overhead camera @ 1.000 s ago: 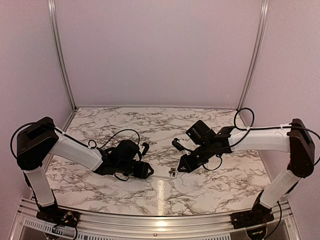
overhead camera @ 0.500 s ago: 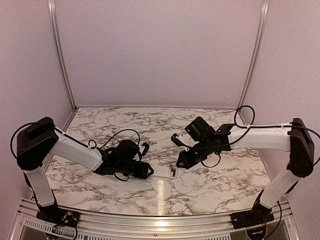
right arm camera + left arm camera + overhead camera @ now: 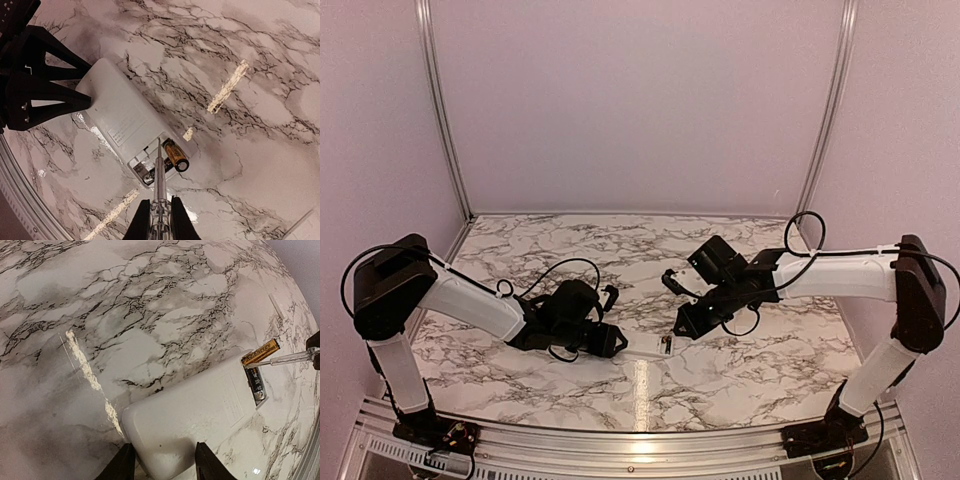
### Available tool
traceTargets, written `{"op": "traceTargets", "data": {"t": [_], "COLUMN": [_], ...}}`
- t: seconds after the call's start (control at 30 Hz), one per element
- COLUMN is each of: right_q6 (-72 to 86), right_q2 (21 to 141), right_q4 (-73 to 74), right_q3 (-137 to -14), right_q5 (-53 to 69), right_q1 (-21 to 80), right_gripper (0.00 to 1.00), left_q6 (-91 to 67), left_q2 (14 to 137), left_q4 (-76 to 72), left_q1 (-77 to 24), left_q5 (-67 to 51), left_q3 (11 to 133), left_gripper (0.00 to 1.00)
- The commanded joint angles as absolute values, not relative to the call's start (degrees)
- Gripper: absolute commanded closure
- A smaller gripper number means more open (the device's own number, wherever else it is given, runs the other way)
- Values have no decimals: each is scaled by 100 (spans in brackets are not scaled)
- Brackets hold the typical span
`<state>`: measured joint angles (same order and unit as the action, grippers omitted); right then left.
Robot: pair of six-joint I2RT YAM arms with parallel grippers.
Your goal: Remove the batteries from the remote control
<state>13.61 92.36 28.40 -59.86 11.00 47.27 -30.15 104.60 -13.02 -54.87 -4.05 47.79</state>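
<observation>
From my station I see the remote control (image 3: 195,415) lying flat on the marble table (image 3: 570,250), near the front edge and roughly midway between the two arms, back side up with its battery bay uncovered. The left gripper (image 3: 165,460) is low on the table and its jaws pinch the remote's rounded end, one finger (image 3: 125,462) pressed against each long side. The bay is at the opposite end of the remote, pointing toward the right arm. The right gripper (image 3: 160,220) hangs just above that end, and its jaws are pressed together on a thin rod (image 3: 159,170) that sticks out past the fingertips. The rod's tip reaches into the open bay, just beside the orange-gold battery (image 3: 176,155). That battery sits askew at the outer side of the bay, angled across the remote's edge rather than lying straight in its slot. From the left wrist view it looks partly lifted, but I cannot tell whether it has come fully free. The dark battery (image 3: 255,382) lies lengthwise down inside the bay, next to the gold one and partly hidden under the rod in the right wrist view. In the overhead view the white remote is hard to pick out against the marble, showing only as a pale strip between the two grippers.
</observation>
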Motion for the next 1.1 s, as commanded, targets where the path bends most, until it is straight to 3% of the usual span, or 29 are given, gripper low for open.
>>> {"op": "traceTargets", "data": {"t": [0.0, 1.07], "right_q6": [1260, 1410], "right_q2": [9203, 8838], "right_q4": [2785, 2663], "right_q3": [-5952, -5596], "right_q5": [1092, 1371], "right_q1": [4599, 4480], "right_gripper": [100, 100], "left_q6": [-2909, -2918], "left_q2": [10584, 10606], "left_q4": [-1213, -1222], "left_q1": [-5546, -5555], "left_q5": [-462, -479], "left_q3": [4869, 4887], "left_gripper": [57, 57]}}
